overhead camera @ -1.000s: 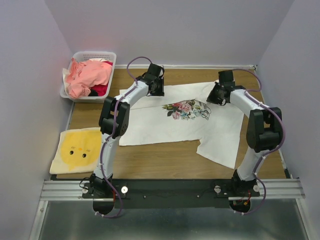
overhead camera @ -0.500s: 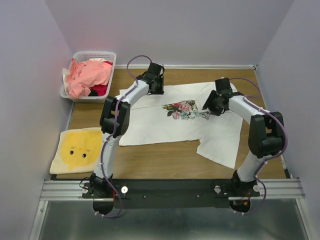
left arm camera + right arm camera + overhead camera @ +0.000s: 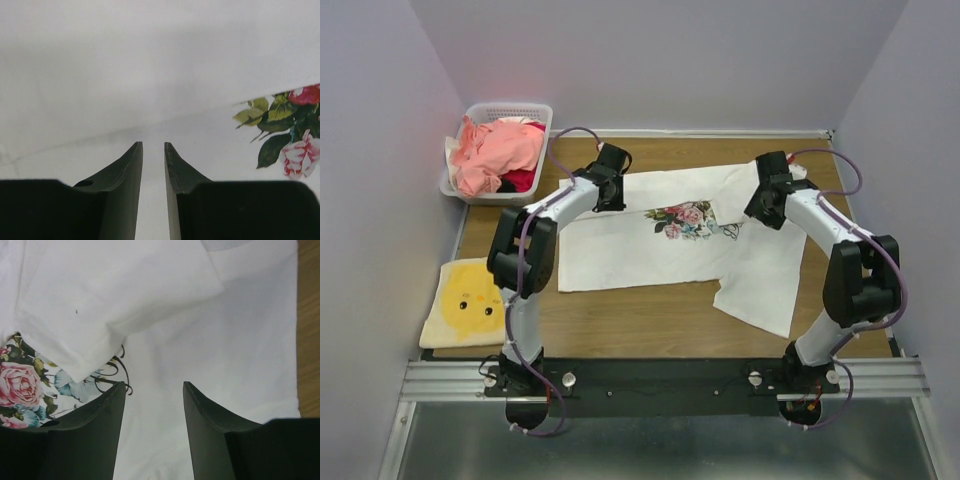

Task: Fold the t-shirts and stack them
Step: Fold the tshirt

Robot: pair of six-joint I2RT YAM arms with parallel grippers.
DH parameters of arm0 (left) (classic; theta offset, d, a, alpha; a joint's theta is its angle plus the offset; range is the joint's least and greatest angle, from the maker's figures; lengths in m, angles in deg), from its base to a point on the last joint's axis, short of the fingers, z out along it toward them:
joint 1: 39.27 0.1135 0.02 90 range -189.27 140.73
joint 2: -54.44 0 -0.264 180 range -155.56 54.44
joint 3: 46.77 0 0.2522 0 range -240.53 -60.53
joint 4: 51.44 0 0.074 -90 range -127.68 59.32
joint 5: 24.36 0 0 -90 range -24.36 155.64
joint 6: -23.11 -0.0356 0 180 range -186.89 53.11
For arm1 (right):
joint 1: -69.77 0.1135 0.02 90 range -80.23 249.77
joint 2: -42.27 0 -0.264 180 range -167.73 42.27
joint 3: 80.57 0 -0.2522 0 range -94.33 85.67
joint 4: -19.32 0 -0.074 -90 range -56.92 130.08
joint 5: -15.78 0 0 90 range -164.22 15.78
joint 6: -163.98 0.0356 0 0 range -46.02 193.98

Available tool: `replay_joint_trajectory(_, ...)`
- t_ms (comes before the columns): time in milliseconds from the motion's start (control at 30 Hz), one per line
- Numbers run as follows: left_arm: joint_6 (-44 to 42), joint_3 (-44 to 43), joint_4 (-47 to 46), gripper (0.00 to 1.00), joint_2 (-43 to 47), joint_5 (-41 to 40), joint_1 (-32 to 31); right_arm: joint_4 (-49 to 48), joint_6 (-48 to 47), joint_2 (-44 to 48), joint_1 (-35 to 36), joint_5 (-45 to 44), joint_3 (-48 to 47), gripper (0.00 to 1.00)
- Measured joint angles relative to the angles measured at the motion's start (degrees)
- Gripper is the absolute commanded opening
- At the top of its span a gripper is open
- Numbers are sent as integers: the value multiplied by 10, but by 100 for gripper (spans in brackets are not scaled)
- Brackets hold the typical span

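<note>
As the white tee (image 3: 620, 255) lies spread on the bench (image 3: 650, 320), its long axis runs side to side. One loose panel (image 3: 760, 295) trails nearward, right of the floral print (image 3: 692, 220). Level with the print, the right pincer (image 3: 152, 384) hangs just to its right, jaws fairly wide and empty. The left pincer (image 3: 152, 145) sits off to the print's left, jaws at a narrow slit with nothing visibly between them. Just beyond the print, a folded-over flap (image 3: 115, 300) overlaps its far edge, and by my reckoning the right arm is the nearer one.

A t-shirt (image 3: 620, 255) lies on table (image 3: 650, 322) (basket (image 3: 510, 107) behind-left).
</note>
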Motion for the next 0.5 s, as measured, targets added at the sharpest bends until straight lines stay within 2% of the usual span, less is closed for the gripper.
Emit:
replay_joint_trajectory(233,33,143,6,33,161,-23,6,35,1,51,0,-22,63,58)
replay_joint_trajectory(500,79,291,25,34,223,-31,6,54,8,64,0,-34,103,58)
